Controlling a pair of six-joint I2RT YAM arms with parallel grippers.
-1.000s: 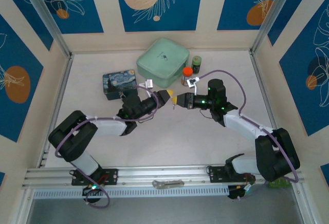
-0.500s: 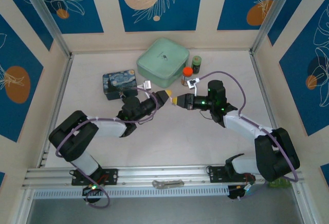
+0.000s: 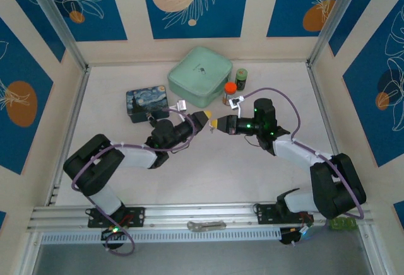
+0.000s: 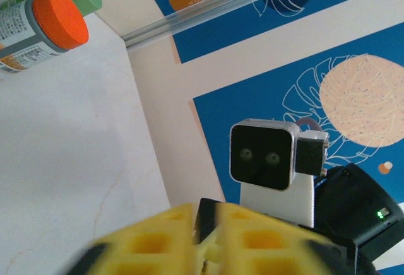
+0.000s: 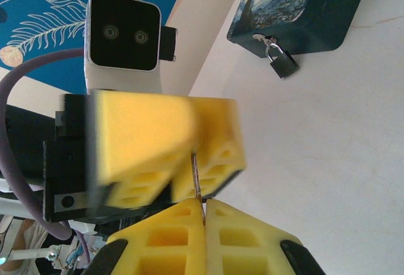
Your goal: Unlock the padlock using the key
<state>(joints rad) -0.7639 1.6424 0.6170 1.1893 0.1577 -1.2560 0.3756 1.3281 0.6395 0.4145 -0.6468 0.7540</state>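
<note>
Right pincer (image 5: 203,209): clenched on key (image 5: 196,180). Left pincer (image 3: 206,118): tip-to-tip opposite, grip cannot be told. Padlock (image 5: 282,61): at clasp of tin (image 5: 303,10).

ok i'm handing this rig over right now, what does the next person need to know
Right hand: shut on the key, whose thin blade sticks out from between its pads.
Left hand: tip to tip with the right hand, right at the key. It is blurred, so I can't tell whether it is open or also gripping.
Padlock: hangs on the front of the blue tin, and the shackle looks closed.
Done: the key is picked up and held in the right hand.
Left: get the left hand clear, carry the key to the padlock, insert it, turn it and open the shackle.
</note>
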